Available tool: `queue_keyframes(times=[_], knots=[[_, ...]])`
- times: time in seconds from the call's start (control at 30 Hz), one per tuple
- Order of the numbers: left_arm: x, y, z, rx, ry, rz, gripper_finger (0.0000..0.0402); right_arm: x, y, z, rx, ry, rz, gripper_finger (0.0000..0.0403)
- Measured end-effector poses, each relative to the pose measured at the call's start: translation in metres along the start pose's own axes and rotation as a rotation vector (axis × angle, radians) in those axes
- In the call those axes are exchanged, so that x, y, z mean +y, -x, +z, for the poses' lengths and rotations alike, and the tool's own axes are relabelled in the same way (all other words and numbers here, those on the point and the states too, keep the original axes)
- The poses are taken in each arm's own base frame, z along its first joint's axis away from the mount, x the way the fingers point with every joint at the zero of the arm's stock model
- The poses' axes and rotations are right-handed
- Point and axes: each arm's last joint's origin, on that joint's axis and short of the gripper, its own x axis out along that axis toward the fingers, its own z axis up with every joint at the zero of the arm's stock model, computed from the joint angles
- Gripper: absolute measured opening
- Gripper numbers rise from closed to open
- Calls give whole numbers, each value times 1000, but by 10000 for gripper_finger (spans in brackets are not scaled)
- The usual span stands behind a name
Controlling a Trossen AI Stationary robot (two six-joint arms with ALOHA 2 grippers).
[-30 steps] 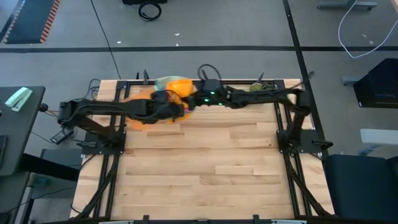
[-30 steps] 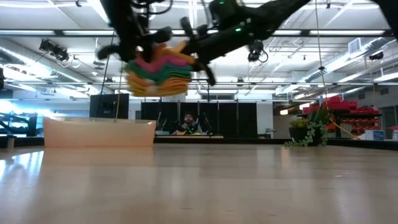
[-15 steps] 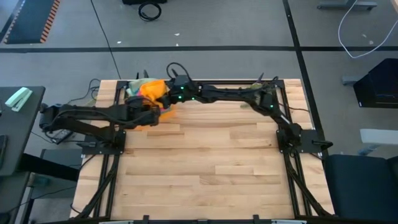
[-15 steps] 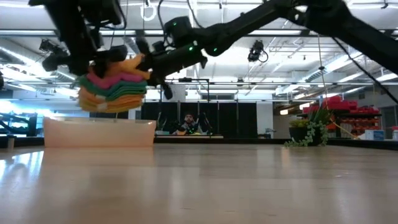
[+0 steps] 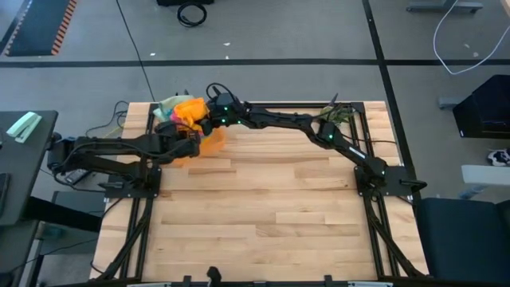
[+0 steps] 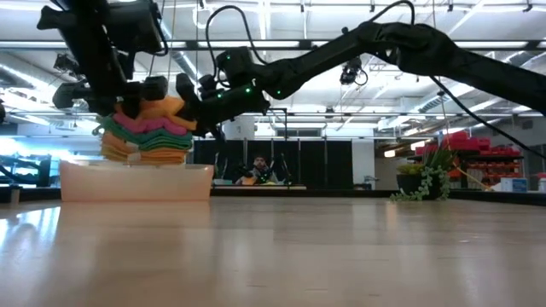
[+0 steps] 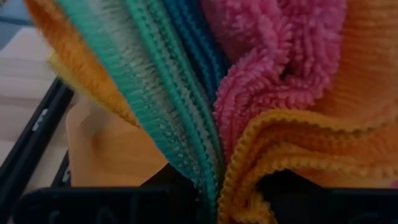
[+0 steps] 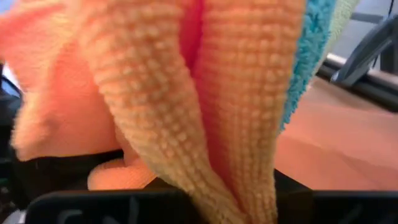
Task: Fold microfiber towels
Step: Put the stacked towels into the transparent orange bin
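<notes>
Low view has both arms carrying the stack of towels [image 6: 145, 132] right above the tray [image 6: 135, 181] at the table's far left corner, left gripper [image 6: 128, 95] and right gripper [image 6: 194, 107] each pinching a side so it stays together.

My two grippers crowd the far left corner of the table [image 5: 263, 207]. My left gripper [image 5: 182, 137] and right gripper [image 5: 209, 118] press in from either side of the stack of microfiber towels [image 6: 145, 132], which sits over the orange tray [image 6: 136, 182], seemingly just touching its rim. Both my wrist views are filled with cloth, so I see no gap there. My right arm [image 5: 295, 123] bars the far edge. The near boards lie open for passing.
</notes>
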Motion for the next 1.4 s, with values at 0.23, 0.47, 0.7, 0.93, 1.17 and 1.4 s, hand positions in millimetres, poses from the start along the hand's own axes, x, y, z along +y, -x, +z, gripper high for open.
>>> queue_keyframes(times=[0.23,0.47,0.7,0.93,1.17,1.4], knots=[[0,-10,8,18,21,32,80,-12,3,7,-11,12,-34,58],[4,-23,-1,76,36,37,80,-16,2,-1,18,59,-125,58],[4,-32,-16,163,52,12,80,-20,1,-16,115,27,-215,58],[-9,-40,-20,275,14,-100,80,-22,13,-26,309,-92,-309,58],[-25,-51,-24,309,-5,-185,80,-11,36,-26,458,-86,-428,57],[-44,-64,-28,318,8,-289,80,-4,63,-17,548,-60,-567,57]])
